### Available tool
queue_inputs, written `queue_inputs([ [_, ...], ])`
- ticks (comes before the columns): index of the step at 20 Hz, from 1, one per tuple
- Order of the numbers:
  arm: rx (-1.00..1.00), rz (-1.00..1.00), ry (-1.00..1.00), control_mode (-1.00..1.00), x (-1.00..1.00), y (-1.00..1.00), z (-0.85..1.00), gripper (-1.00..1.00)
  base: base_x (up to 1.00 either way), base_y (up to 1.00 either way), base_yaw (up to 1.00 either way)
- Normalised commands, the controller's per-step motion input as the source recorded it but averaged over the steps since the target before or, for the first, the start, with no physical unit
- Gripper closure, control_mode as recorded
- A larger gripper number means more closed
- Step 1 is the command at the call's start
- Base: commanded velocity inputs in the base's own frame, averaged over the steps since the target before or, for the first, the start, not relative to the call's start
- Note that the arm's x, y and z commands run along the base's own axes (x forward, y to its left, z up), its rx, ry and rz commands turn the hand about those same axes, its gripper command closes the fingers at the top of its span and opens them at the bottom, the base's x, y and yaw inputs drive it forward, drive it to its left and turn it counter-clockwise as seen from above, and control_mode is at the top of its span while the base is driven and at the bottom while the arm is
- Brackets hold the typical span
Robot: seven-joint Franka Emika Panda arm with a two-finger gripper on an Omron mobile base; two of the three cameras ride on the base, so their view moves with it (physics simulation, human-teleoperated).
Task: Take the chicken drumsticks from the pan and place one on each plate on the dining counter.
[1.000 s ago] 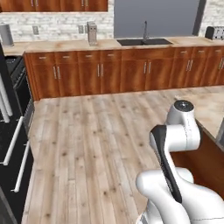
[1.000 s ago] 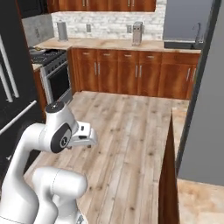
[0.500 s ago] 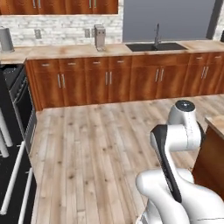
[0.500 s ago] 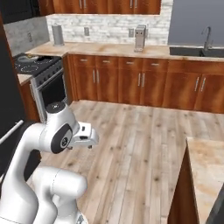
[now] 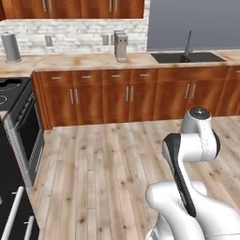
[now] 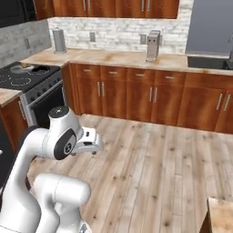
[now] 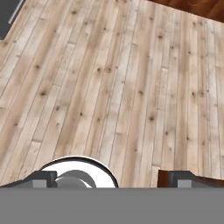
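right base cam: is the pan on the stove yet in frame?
Yes, a small grey pan with something golden-brown in it sits on the back left of the black stove, left of the wall counter.

Left of sink (image 5: 188,57): steel canister (image 5: 120,45) on wall desk (image 5: 84,61); further left, grey cylinder (image 5: 10,47), then black stove (image 6: 27,78). Wood-plank floor (image 5: 103,164) below.

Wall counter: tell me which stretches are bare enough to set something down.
On the wall counter, the stretch between the grey canister and the metal dispenser looks bare, as does the short patch between the dispenser and the sink. The stove borders its left end; something small sits on the stove's far burner.
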Motion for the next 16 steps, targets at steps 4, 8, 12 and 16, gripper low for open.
queue_inputs([
  [4,0.0,0.0,0.0,1.0,0.0,0.0,0.0,-1.0,1.0,0.13,0.25],
  [8,0.0,0.0,0.0,1.0,0.0,0.0,0.0,-1.0,1.0,0.02,0.35],
  [12,0.0,0.0,0.0,1.0,0.0,0.0,0.0,-1.0,1.0,0.0,0.38],
  [16,0.0,0.0,0.0,1.0,0.0,0.0,0.0,-1.0,1.0,0.0,0.41],
])
